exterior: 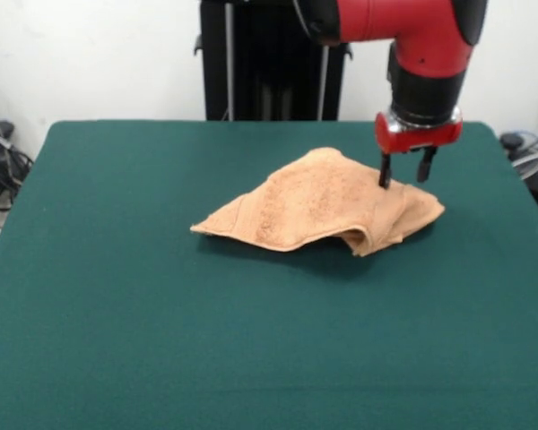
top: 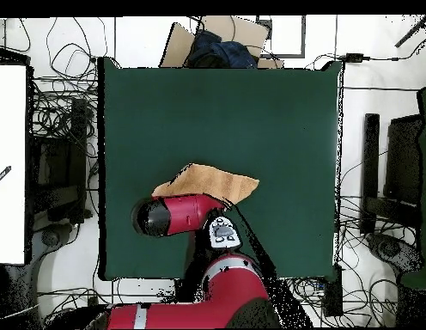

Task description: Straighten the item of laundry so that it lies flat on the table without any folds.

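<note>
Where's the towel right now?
In the front view the towel lies crumpled right of center on the table, its right end under the open tool.

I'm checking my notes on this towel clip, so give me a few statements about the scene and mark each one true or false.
1. The towel lies flat with no folds. False: it is bunched, with a raised hump and a folded-under edge at its front.
2. The gripper is open, its fingers at the towel's end on the picture's right in the front view. True.
3. The towel hangs over the edge of the table. False: it lies wholly on the green top, with bare table all around.
4. The towel is peach-tan terry cloth. True.
5. The gripper has lifted the whole towel off the table. False: the towel rests on the table.
</note>
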Controlling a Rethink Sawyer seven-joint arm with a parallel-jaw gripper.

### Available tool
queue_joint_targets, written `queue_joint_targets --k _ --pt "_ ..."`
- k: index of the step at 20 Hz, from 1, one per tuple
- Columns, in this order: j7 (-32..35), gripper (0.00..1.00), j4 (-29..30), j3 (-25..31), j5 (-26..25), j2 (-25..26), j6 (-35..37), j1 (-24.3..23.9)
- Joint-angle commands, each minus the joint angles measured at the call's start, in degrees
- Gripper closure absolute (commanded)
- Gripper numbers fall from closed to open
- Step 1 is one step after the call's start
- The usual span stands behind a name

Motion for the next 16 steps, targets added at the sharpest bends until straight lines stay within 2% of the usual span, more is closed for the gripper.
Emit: queue_joint_targets --k 1,16 --pt "4.9 0.00 -4.2 -1.8 -3.3 4.9 0.2 0.9" --pt "5.6 0.00 -3.4 -1.7 -3.4 4.0 -0.8 0.9"
